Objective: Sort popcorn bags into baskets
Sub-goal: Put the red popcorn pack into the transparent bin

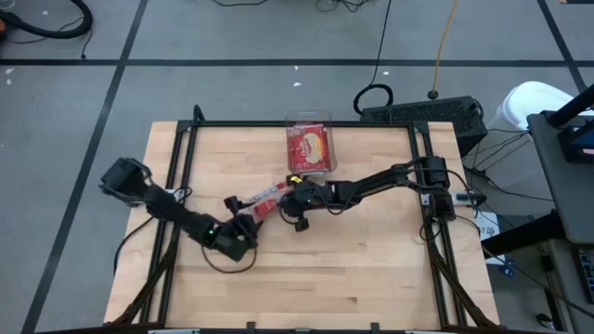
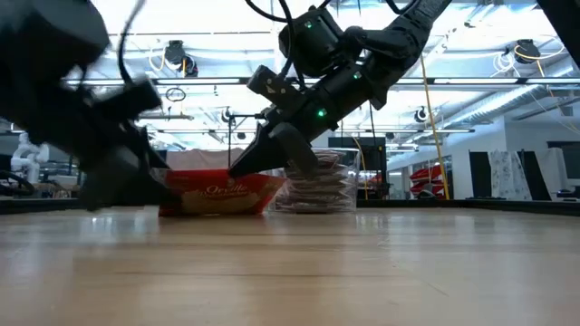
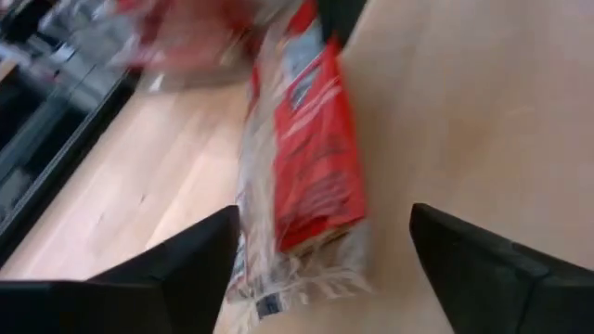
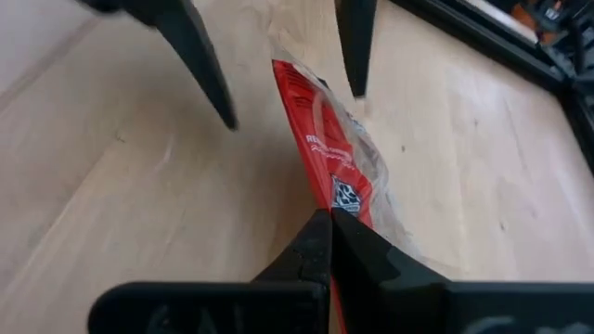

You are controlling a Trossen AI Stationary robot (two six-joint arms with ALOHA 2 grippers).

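Note:
One red popcorn bag [image 1: 263,197] is stretched between my two grippers at the middle of the table, standing on a long edge with its lettered face [image 2: 222,194] toward the near side. My right gripper [image 4: 329,219] is shut on its upper long edge, toward one end. My left gripper [image 3: 325,211] is open, one finger on either side of the other end [image 3: 302,264]; I cannot tell whether they touch it. The clear basket [image 1: 309,120] stands at the far edge with several red packets [image 1: 309,148] stacked inside. My right gripper pinches the bag's upper long edge between its two shut fingers. It comes slanting down from the table's right, along the bag's length. The bag stands on edge and reaches toward the left gripper. Whether its lower edge [image 2: 217,213] rests on the table I cannot tell.
The basket with its packets [image 2: 315,186] sits just beyond the right gripper. Black frame rails [image 1: 186,167] run along the table's left, right and far edges. Bare wood [image 1: 353,269] lies toward the near edge. No other loose packets show on the table.

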